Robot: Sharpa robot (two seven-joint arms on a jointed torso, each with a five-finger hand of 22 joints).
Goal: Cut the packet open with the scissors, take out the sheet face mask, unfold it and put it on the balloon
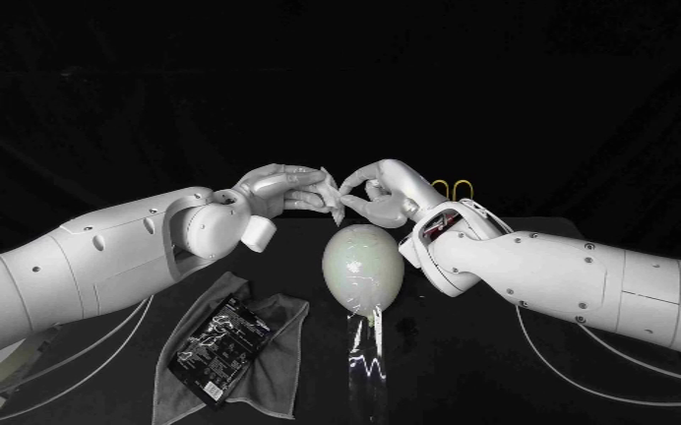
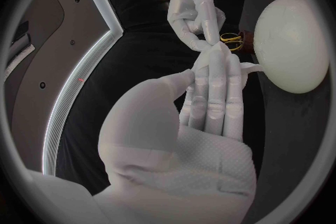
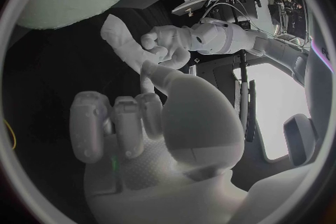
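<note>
At centre, left hand and right hand both pinch the folded mask above the balloon; packet lies lower left.

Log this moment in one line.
left hand + right hand: pinch folded white sheet mask | near pale oval balloon | black packet on grey cloth

I see the balloon smooth and faintly glossy, the packet shiny printed plastic, the cloth matt grey. The left hand and right hand look matt silver, with finely dimpled palms. The mask is a thin, pale sheet.
</note>
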